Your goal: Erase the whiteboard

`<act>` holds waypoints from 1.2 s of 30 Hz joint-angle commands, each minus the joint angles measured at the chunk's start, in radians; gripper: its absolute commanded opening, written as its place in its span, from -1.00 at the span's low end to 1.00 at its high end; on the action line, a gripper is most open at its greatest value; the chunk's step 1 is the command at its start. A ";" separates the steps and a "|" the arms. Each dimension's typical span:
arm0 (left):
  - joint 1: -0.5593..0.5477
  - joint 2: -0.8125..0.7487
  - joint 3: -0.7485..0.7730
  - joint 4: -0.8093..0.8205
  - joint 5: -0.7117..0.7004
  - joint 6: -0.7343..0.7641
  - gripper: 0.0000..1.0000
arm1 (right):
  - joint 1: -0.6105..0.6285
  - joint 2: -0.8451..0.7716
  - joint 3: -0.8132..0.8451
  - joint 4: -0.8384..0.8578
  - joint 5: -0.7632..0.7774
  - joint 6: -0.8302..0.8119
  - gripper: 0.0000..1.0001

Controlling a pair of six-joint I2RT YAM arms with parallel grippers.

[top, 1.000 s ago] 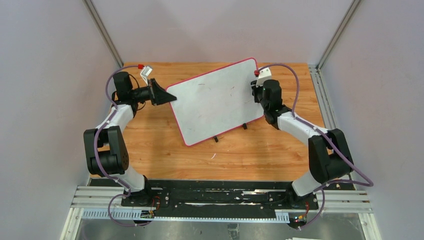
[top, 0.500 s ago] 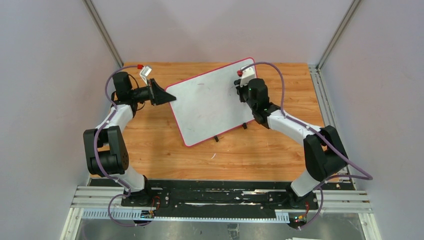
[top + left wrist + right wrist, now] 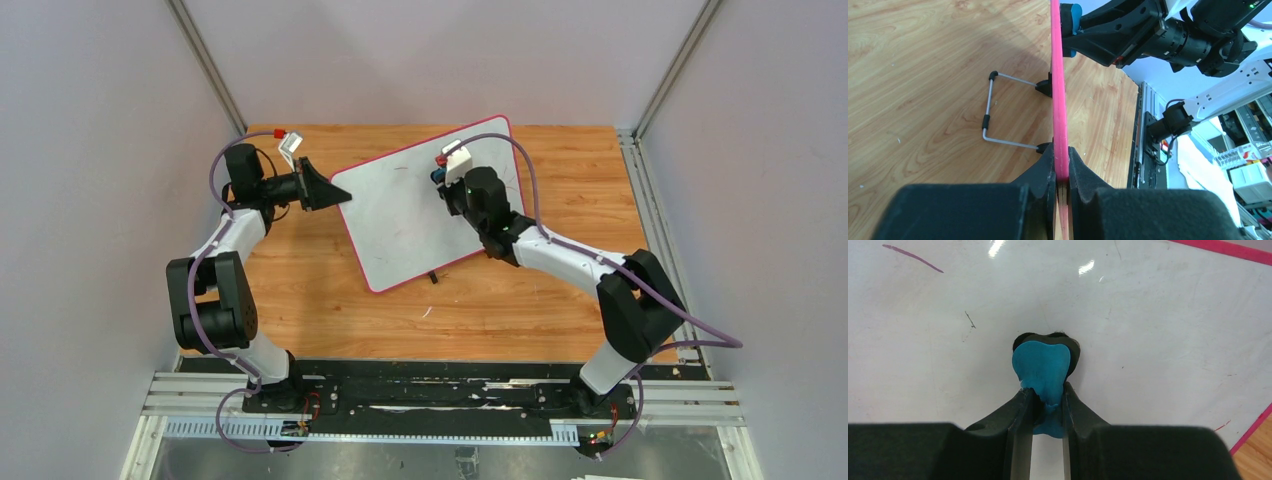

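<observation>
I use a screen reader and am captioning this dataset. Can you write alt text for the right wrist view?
The right gripper pinches a small blue bow-shaped eraser flat against the large white board with a pink-red rim. A short purple stroke remains at upper left, along with faint dark flecks.

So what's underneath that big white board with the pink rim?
Under the white pink-rimmed board is the wooden table, plus a bent wire stand with black feet propping it up. The stand's far side is hidden behind the board's edge.
</observation>
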 commanded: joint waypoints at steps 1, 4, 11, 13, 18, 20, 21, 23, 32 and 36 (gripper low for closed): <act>-0.008 0.000 0.001 0.043 0.059 0.037 -1.00 | -0.083 0.007 -0.013 -0.006 0.035 -0.022 -0.99; -0.007 -0.003 0.002 0.044 0.060 0.037 -1.00 | -0.152 -0.014 -0.039 -0.011 0.026 -0.006 -0.99; -0.007 0.000 0.006 0.043 0.058 0.037 -1.00 | -0.246 -0.087 -0.130 0.006 0.006 0.030 -0.99; -0.007 0.001 0.007 0.044 0.057 0.037 -1.00 | -0.246 -0.093 -0.137 0.008 -0.013 0.044 -0.99; -0.007 -0.003 0.003 0.044 0.057 0.035 -1.00 | -0.197 -0.083 -0.143 0.031 -0.043 0.074 -0.99; -0.007 -0.005 0.004 0.044 0.057 0.035 -1.00 | -0.147 -0.075 -0.136 0.032 -0.032 0.074 -0.99; -0.007 -0.004 0.004 0.044 0.057 0.035 -1.00 | -0.123 -0.074 -0.134 0.035 -0.028 0.075 -0.99; -0.006 -0.005 0.004 0.044 0.057 0.037 -1.00 | -0.078 -0.074 -0.130 0.043 -0.012 0.073 -0.99; -0.008 -0.006 0.000 0.044 0.060 0.038 -1.00 | 0.016 -0.052 -0.085 0.032 0.064 0.037 -0.99; -0.008 -0.008 -0.003 0.043 0.062 0.040 -1.00 | -0.029 -0.027 -0.068 -0.005 0.074 0.027 -0.99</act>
